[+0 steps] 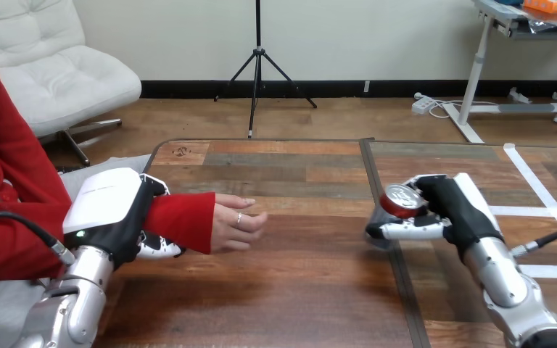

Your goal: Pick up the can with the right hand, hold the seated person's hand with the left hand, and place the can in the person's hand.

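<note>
A red can [400, 200] with a silver top is at the table's middle right, tipped toward me. My right hand [450, 206] is shut on it, fingers along its near side. At the left, the person's hand [236, 222] reaches out over the table from a red sleeve, loosely curled and holding nothing. My left hand [112, 210] is wrapped round the person's forearm just behind the cuff, its fingers [161, 248] showing under the sleeve. A wide gap of bare table lies between the can and the person's hand.
The wooden table [297, 290] has a dark seam [399, 290] running front to back just under the can. White tape lines [544, 192] mark the right part. The table's far edge [261, 141] lies beyond both hands.
</note>
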